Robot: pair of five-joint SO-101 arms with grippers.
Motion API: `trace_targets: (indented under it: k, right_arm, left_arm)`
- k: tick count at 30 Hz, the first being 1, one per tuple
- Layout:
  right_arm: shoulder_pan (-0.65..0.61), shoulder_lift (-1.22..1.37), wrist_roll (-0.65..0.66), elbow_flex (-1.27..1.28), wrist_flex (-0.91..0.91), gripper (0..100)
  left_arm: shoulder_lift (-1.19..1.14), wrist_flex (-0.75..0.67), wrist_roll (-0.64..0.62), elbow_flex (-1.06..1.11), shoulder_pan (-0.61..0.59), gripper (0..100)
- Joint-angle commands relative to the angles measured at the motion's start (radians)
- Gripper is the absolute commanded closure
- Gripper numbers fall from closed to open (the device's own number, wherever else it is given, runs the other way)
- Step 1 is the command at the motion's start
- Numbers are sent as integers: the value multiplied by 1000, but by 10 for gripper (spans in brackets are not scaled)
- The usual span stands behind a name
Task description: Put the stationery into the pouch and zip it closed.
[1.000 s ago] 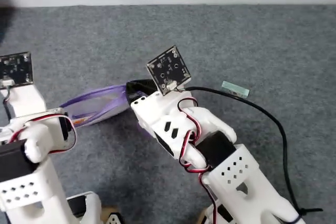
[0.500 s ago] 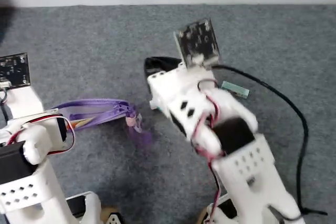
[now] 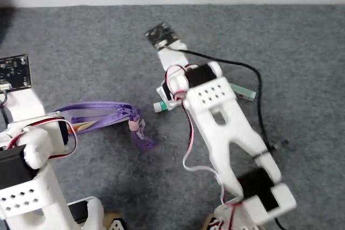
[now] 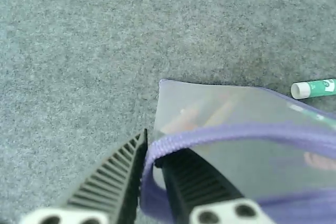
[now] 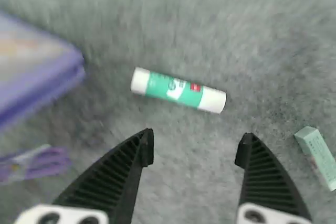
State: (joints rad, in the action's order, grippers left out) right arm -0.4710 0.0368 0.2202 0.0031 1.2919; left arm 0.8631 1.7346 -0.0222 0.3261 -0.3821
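A grey felt-like mat [image 3: 97, 41] covers the table. The left gripper [image 4: 151, 150] pinches the zipper edge of the purple pouch [image 3: 99, 114]. Near the pouch's pull-tab end lies a green-and-white glue stick [image 5: 178, 90], its label print unreadable. The right gripper [image 5: 196, 140] hangs spread wide above it.

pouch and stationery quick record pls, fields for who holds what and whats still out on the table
pouch: held up by the left gripper, orange items showing through its wall
left gripper: shut on the pouch's zip edge
glue stick: loose on the table beside the pouch
pale green block: loose, farther from the pouch
right gripper: open, above the glue stick, not touching it
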Motion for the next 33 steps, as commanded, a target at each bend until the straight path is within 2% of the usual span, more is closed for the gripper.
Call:
trace_targets:
  k: [1,6,12,24,26,30,33]
  right_arm:
    - [2,93,187,-115,48,732]
    - [-1,232,370,-192,39,732]
    - [-41,364,473,-245,38,732]
    - [-64,619,496,-388,-19,744]
    - [-59,630,496,-391,-19,808]
    - [-59,622,489,-393,-10,998]
    - [-54,570,486,-388,-10,970]
  left_arm:
    - [20,21,3,-2,-6,987]
    - [20,21,3,-1,-6,987]
    - [17,21,3,-1,-6,987]
    - [15,21,3,-1,-6,987]
    - [15,21,3,-1,-8,987]
    - [15,21,3,-1,-8,987]
    - [15,21,3,-1,-9,987]
